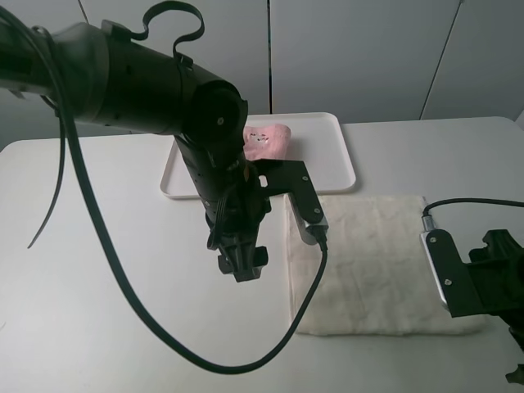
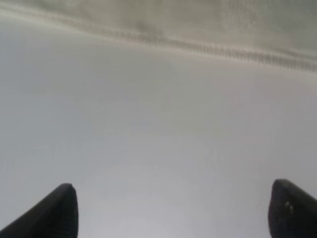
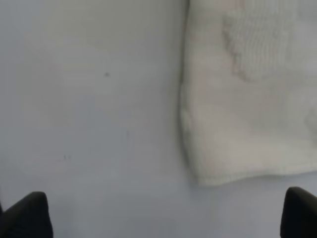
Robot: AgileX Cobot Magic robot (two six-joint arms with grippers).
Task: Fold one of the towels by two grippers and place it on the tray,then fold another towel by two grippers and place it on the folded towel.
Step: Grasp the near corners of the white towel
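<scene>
- Exterior high: mounted above, looking down across the counter (image 1: 49,311); whole workspace in view.
- Left wrist: close above the counter, facing a hemmed edge of the cream towel (image 2: 198,20).
- Right wrist: close, looking down on that towel's corner.
- All three views share the towel.

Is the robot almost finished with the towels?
About halfway. The pink towel sits folded on the tray. The cream towel lies spread on the table, with both open jaws near its edges. Folding it and stacking it on the pink one is left.
</scene>
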